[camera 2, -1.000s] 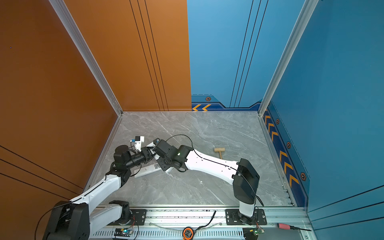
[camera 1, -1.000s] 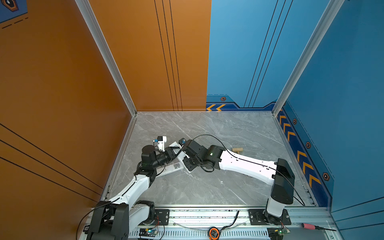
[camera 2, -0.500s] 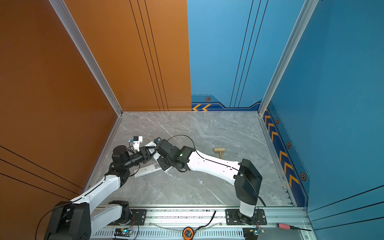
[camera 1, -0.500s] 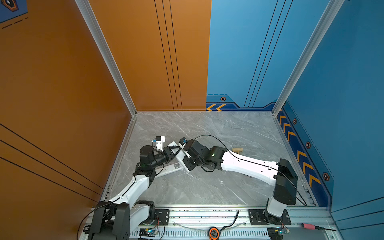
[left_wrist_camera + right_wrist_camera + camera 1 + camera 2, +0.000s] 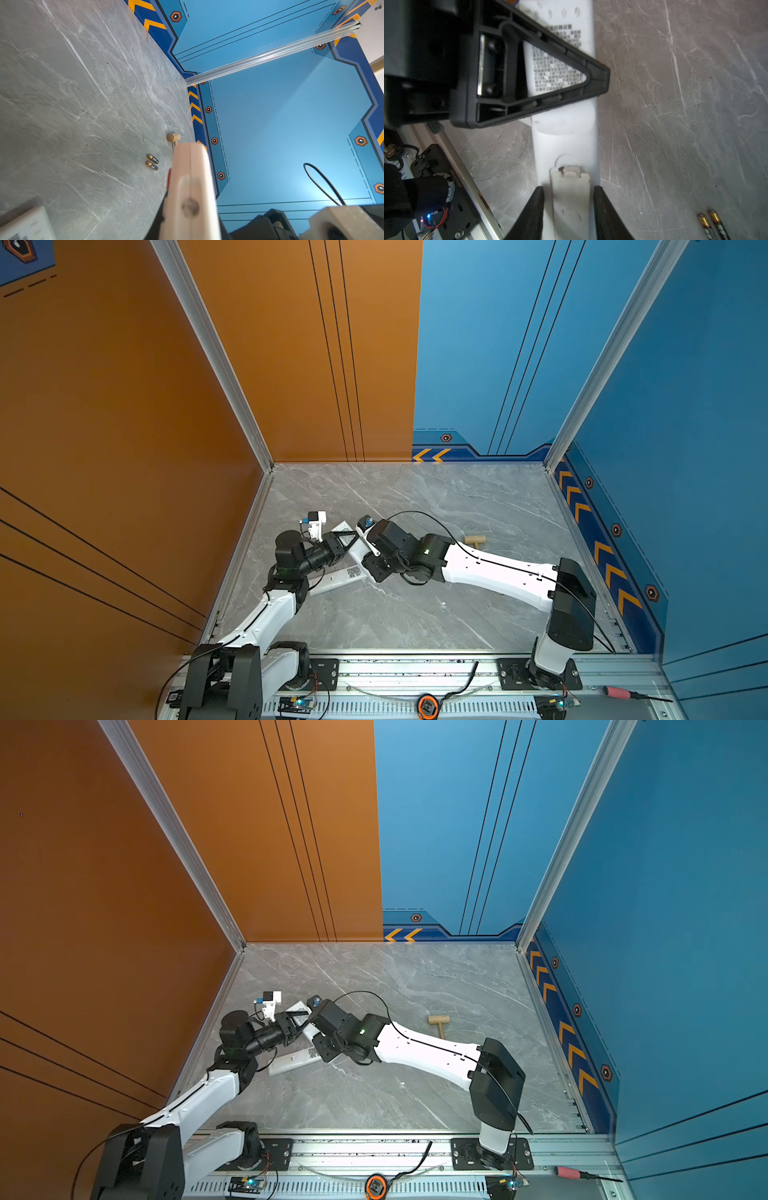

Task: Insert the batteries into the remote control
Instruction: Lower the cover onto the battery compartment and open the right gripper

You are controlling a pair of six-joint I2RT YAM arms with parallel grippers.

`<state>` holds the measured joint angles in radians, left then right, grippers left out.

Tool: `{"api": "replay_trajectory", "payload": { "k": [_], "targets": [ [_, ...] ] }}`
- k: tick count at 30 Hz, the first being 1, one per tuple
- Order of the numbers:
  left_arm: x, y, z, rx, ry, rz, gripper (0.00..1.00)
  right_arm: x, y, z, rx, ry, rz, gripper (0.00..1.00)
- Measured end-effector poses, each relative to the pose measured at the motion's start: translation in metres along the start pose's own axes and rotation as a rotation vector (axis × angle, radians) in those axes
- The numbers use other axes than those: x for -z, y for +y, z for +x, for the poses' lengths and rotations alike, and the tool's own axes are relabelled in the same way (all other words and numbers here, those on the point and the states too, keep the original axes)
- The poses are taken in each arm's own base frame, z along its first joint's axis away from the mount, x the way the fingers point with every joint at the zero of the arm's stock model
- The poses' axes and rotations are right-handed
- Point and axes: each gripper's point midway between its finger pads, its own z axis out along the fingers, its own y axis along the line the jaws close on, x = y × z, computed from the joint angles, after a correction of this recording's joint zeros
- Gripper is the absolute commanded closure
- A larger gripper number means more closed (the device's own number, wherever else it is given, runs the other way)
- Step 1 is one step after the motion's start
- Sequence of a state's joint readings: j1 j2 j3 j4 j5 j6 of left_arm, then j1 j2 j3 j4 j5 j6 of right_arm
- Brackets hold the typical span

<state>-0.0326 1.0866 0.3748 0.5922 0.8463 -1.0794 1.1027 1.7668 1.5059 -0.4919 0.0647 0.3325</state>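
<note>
In both top views the left arm [image 5: 274,610] and right arm [image 5: 498,576] meet over a long white plastic remote control [image 5: 342,526] at the left of the grey marble table [image 5: 415,614]. A second white remote [image 5: 332,581] lies just nearer the rail, and a small wooden mallet [image 5: 475,540] well to the right

Left wrist view: the left gripper [image 5: 190,149] is closed on the end of the remote control. Two slim black batteries with gold ends [image 5: 152,162] lie side by side on the table near the mallet

Right wrist view: the right gripper [image 5: 568,188] stands open, a black finger [image 5: 535,207] on either side of the off-white battery cover [image 5: 570,207] on the remote control. The batteries lie on the table beside it
</note>
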Motion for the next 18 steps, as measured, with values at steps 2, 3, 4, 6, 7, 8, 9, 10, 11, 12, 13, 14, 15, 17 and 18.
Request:
{"api": "replay_trajectory", "payload": {
  "k": [2,3,4,6,7,8,9,10,11,12,13,14,15,17,18],
  "targets": [
    [0.0,-0.001,0.001,0.002,0.006,0.006,1.0,0.0,0.001,0.002,0.003,0.005,0.001,0.52],
    [0.0,-0.002,0.001,0.002,0.009,0.009,1.0,0.0,0.001,0.002,0.004,0.006,0.002,0.51],
    [0.0,-0.003,0.002,0.003,0.013,0.012,1.0,0.0,0.001,0.003,0.004,0.009,0.003,0.49],
    [0.0,-0.005,0.002,-0.001,0.016,0.021,1.0,0.0,0.001,0.005,0.006,0.017,0.006,0.47],
    [0.001,-0.006,0.002,-0.003,0.018,0.026,1.0,0.001,0.001,0.007,0.009,0.024,0.01,0.45],
    [0.001,-0.007,0.002,-0.006,0.02,0.03,1.0,0.001,0.0,0.008,0.01,0.029,0.015,0.44],
    [0.001,-0.008,0.003,-0.008,0.023,0.034,1.0,0.002,-0.001,0.009,0.011,0.034,0.02,0.42],
    [0.001,-0.009,0.003,-0.011,0.024,0.038,1.0,0.003,-0.001,0.009,0.008,0.034,0.022,0.4],
    [0.001,-0.01,0.003,-0.014,0.027,0.042,1.0,0.005,-0.002,0.008,0.006,0.034,0.024,0.38],
    [0.001,-0.011,0.004,-0.017,0.029,0.046,1.0,0.008,-0.002,0.008,0.004,0.033,0.025,0.37],
    [0.002,-0.012,0.004,-0.02,0.032,0.05,1.0,0.013,-0.003,0.007,0.002,0.029,0.025,0.35],
    [0.002,-0.013,0.004,-0.021,0.035,0.053,1.0,0.018,-0.004,0.005,-0.002,0.024,0.025,0.35],
    [0.002,-0.013,0.005,-0.022,0.039,0.056,1.0,0.024,-0.005,0.002,-0.006,0.014,0.023,0.35],
    [0.002,-0.014,0.007,-0.023,0.049,0.062,1.0,0.039,-0.006,-0.006,-0.012,-0.011,0.018,0.35],
    [0.002,-0.015,0.007,-0.023,0.054,0.064,1.0,0.046,-0.006,-0.012,-0.016,-0.026,0.014,0.35]
  ]
}}
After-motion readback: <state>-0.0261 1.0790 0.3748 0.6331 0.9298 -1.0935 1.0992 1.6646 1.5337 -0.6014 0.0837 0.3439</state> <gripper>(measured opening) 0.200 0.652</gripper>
